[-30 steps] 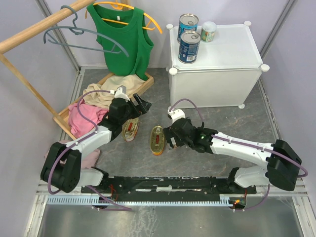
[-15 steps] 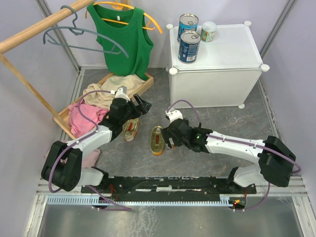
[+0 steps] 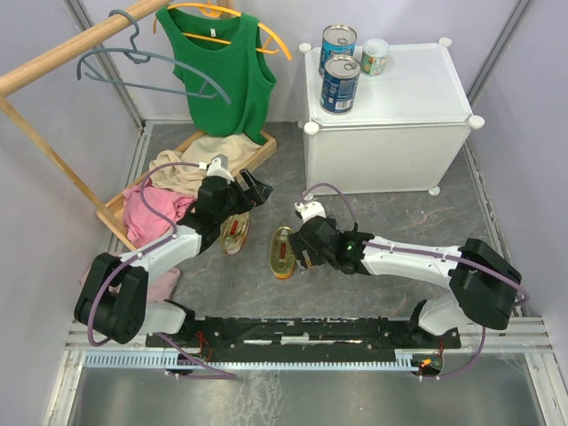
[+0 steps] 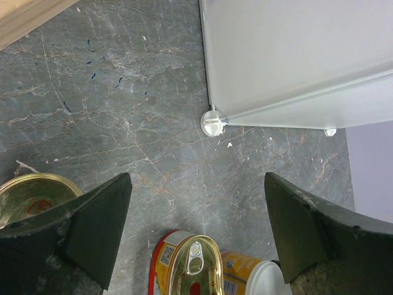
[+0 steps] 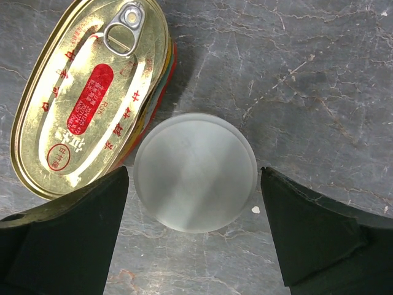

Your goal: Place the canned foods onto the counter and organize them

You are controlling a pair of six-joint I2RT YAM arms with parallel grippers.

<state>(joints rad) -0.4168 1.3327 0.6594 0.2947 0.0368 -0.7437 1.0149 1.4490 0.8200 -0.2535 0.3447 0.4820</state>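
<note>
On the counter (image 3: 404, 93) stand two tall blue-labelled cans (image 3: 338, 42) (image 3: 340, 84) and the small green-labelled can (image 3: 375, 56). Two flat oval tins lie on the floor, one (image 3: 235, 232) under my left arm and one (image 3: 282, 252) beside my right gripper. My right gripper (image 3: 307, 247) is open, and in the right wrist view (image 5: 194, 175) it hangs over the white lid (image 5: 195, 172) of the small orange can, which touches an oval tin (image 5: 92, 98). My left gripper (image 3: 251, 188) is open and empty above bare floor (image 4: 196, 184). Its view shows an oval tin (image 4: 193, 270) and the orange can (image 4: 255, 279).
A wooden tray (image 3: 191, 146) of clothes lies at the left. A green top (image 3: 222, 67) hangs from a wooden rail (image 3: 71, 49). The counter's corner foot (image 4: 212, 121) stands on the grey floor ahead of my left gripper. A second oval tin (image 4: 34, 193) shows at that view's left edge.
My right gripper has moved a little lower over the small can. The left arm has not moved.
</note>
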